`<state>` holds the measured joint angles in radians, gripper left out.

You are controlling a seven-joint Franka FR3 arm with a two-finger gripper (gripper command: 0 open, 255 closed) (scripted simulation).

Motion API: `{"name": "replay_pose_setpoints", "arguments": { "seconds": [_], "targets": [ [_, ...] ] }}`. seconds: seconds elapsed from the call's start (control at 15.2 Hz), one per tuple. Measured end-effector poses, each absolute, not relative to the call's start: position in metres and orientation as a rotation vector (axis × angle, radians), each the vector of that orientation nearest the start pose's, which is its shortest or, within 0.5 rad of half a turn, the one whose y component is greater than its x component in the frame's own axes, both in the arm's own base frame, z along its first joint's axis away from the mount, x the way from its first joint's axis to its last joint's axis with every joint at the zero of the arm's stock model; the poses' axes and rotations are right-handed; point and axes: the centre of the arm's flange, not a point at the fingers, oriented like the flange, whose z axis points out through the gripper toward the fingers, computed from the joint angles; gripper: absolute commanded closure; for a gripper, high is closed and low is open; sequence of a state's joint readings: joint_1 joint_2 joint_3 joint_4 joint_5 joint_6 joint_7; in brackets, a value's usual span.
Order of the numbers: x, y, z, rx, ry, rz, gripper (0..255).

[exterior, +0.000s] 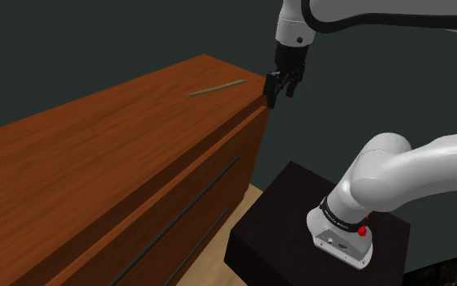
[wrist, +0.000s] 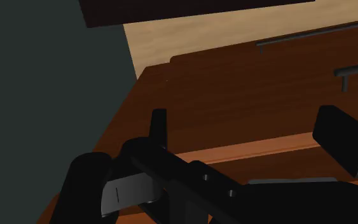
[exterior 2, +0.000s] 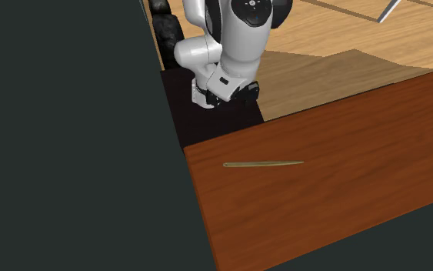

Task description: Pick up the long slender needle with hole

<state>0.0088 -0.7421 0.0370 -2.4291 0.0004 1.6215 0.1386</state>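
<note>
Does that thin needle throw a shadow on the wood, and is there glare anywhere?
Shoulder view: soft even light, no visible shadow under the needle on the dresser top. Second exterior view: again none, and no glare on the wood, though the floor beside it carries a darker patch. Wrist view: dimmer overall.

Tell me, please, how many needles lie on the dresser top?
1. The needle lies flat on the dresser, near its end by the arm; the top runs out of frame, so more may be hidden.
</note>
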Motion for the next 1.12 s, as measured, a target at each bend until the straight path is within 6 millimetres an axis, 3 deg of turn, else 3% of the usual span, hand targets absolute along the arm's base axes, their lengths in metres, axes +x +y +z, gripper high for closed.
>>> {"name": "replay_pose_setpoints", "arguments": {
  "seconds": [0.2, 0.59, 0.86, 1.12],
  "targets": [
    [0.334, 0.01, 0.547, -3.162, 0.014, 0.097, 0],
    [0.403, -0.011, 0.555, -3.033, -0.742, 0.081, 0],
    [0.456, 0.0, 0.558, -2.839, -1.239, 0.066, 0],
    [0.497, 0.025, 0.563, -2.565, -1.693, 0.05, 0]
  ]
}}
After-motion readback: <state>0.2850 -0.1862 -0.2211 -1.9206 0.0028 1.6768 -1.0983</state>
